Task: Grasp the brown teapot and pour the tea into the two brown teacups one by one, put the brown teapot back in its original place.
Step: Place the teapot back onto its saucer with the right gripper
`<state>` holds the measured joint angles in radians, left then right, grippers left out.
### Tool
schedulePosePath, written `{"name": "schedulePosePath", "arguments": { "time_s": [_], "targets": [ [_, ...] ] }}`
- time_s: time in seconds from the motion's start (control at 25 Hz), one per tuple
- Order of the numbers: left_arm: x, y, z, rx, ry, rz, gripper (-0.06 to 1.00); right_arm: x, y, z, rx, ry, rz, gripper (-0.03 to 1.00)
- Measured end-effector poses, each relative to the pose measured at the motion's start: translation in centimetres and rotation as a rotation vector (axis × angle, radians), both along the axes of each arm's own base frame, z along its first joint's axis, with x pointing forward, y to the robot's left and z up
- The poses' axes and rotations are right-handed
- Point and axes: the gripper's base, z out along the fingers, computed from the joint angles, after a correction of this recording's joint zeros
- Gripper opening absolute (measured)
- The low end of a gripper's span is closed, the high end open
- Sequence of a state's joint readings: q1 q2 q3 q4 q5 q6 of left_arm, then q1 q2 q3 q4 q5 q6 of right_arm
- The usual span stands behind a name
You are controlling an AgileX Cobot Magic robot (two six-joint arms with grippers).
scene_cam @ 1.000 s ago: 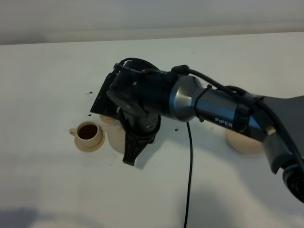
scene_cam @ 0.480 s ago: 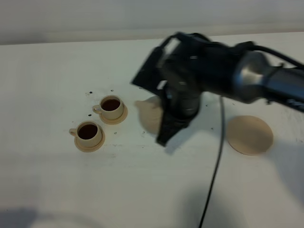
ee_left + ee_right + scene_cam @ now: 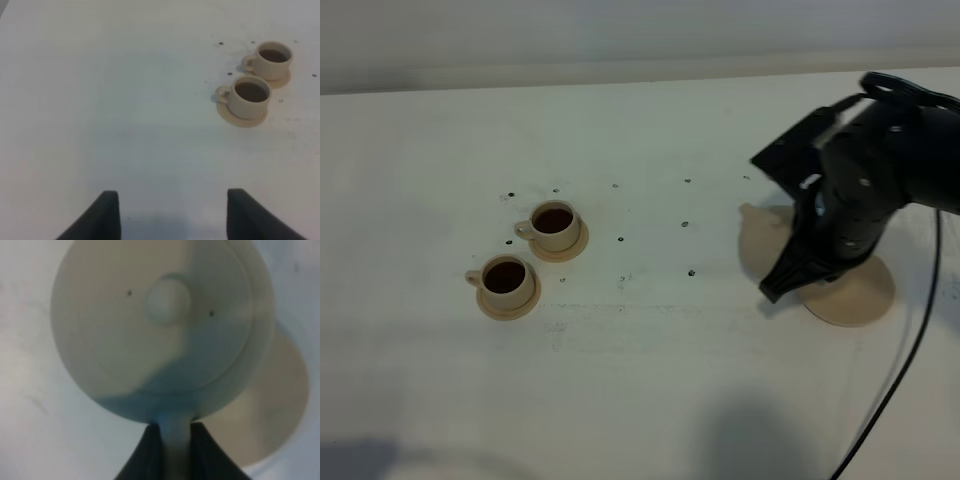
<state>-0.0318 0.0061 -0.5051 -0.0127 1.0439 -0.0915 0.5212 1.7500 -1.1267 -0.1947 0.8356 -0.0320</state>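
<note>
Right claw clamped tight on the loop handle of the brown teapot, pot hanging below the wrist with lid knob facing up at the camera. In the high view, right claw at about 3 o'clock on the surface, teapot mostly hidden behind the black wrist, only its tan body and spout side showing toward 9 o'clock. Wide saucer lying just toward 4 o'clock of the pot, partly under it; in the wrist view, saucer peeking out from beneath the pot's edge, so pot not yet centred over it. Cannot tell whether touching or hovering, though apparently hovering. Handle-to-spout axis running roughly 3 to 9 o'clock. Next move likely a short shift toward 4 o'clock, then down. Right arm by far the nearer.

Left claw wide open, holding nothing, well apart from everything; two brown teacups ahead of it, both dark with tea.

In the high view, teacups at 9 o'clock, full, each on its saucer, dark drops scattered between them and the pot.

Against half a second ago: arm and teapot swung from mid-surface over to the wide saucer; a second ago, parked over the cups, hiding one. Cups unmoved.
</note>
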Motion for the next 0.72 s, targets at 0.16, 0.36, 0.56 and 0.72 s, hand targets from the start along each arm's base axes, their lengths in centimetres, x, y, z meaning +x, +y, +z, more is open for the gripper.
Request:
{"name": "schedulePosePath", "arguments": {
  "time_s": [0.16, 0.36, 0.56, 0.72],
  "targets": [
    [0.0, 0.0, 0.0, 0.0, 0.0, 0.0, 0.47, 0.0, -1.9, -1.4, 0.02, -0.006, -0.072, 0.12],
    [0.0, 0.0, 0.0, 0.0, 0.0, 0.0, 0.47, -0.5, -3.3, -2.9, 0.03, 0.007, -0.134, 0.12],
    [0.0, 0.0, 0.0, 0.0, 0.0, 0.0, 0.47, -0.6, -3.6, -2.3, 0.04, -0.011, -0.146, 0.12],
    [0.0, 0.0, 0.0, 0.0, 0.0, 0.0, 0.47, -1.0, -3.9, -0.7, 0.052, -0.05, -0.157, 0.12]
  ]
}}
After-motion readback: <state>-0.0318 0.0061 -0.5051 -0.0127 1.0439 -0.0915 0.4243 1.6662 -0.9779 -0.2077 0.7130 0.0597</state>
